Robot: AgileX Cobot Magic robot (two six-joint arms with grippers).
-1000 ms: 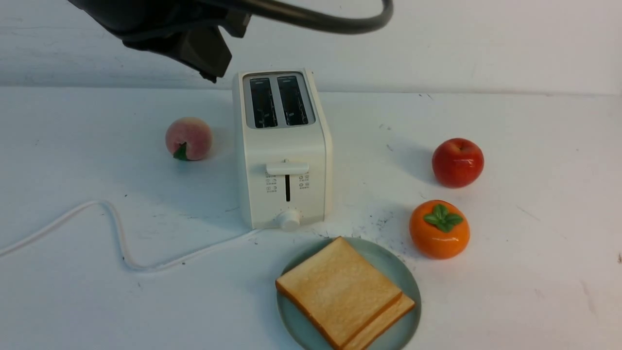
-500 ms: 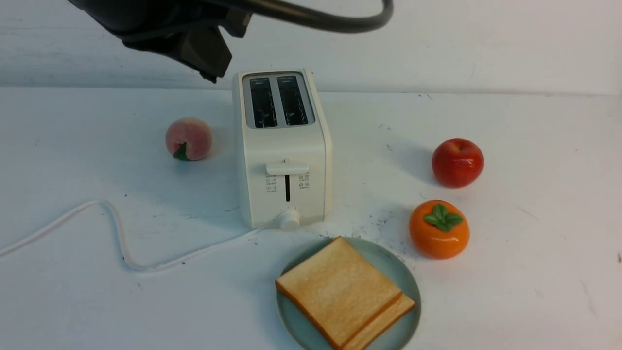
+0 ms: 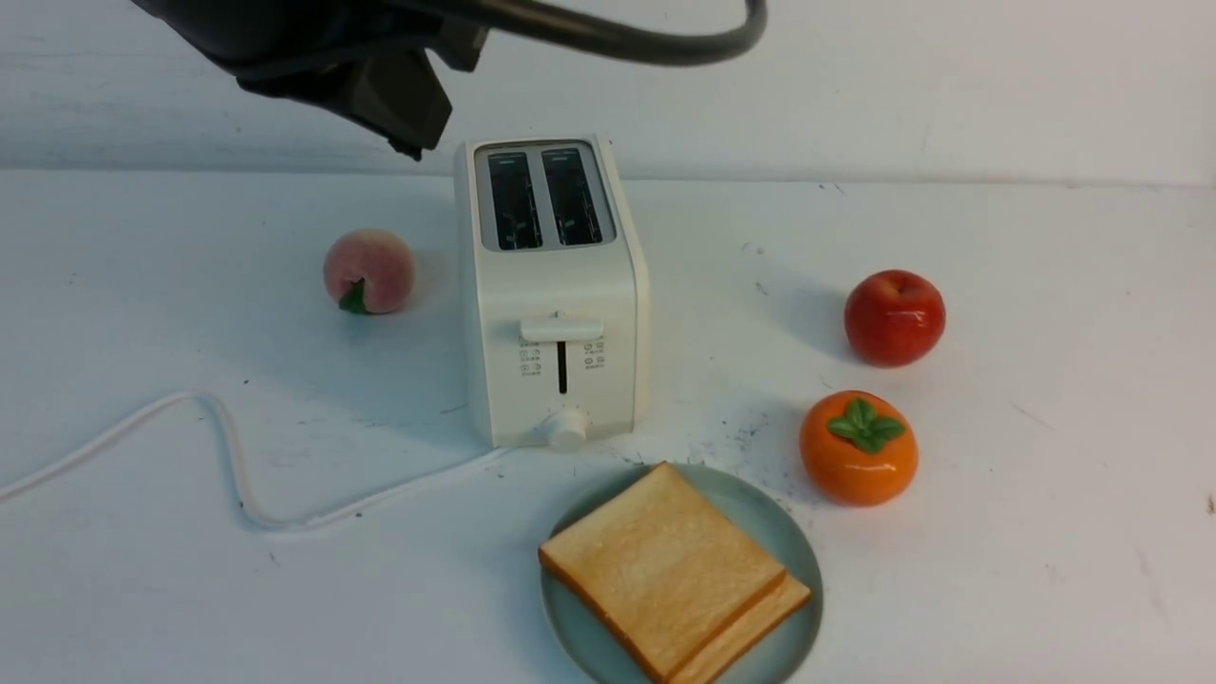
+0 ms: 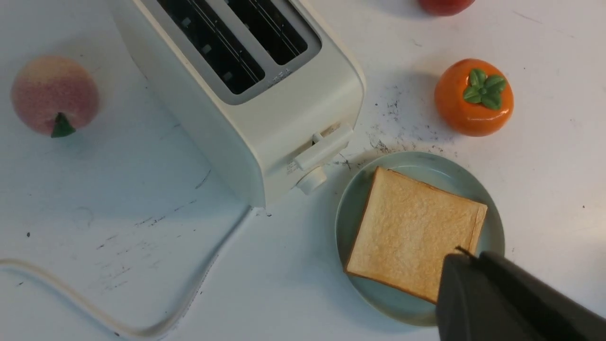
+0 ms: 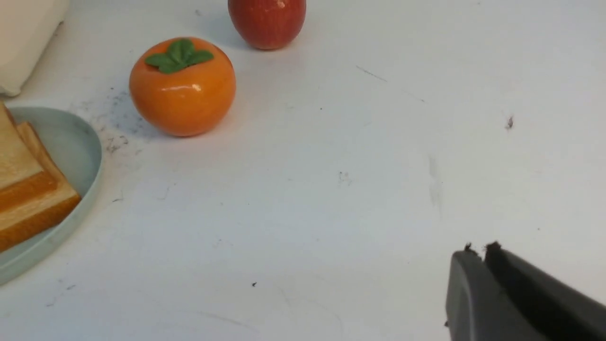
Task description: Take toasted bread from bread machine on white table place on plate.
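Note:
Two slices of toasted bread [image 3: 660, 565] lie stacked on the mint-green plate [image 3: 793, 537], the lower slice [image 3: 760, 617] peeking out to the right. The plate sits on the white table [image 3: 1045, 475] just in front of the cream bread machine [image 3: 556, 294], whose two slots are empty. My left gripper [image 3: 408, 142] hangs high, left of the bread machine's top; in the left wrist view it [image 4: 466, 255] is shut and empty, above the toasted bread [image 4: 407, 227]. My right gripper [image 5: 478, 248] is shut over bare table, away from the plate [image 5: 80, 147], holding nothing.
A peach [image 3: 369, 271] sits left of the bread machine. A red apple [image 3: 895, 316] and an orange persimmon [image 3: 858, 447] stand to its right, the persimmon close to the plate. The white cord [image 3: 228, 456] snakes across the left front of the table.

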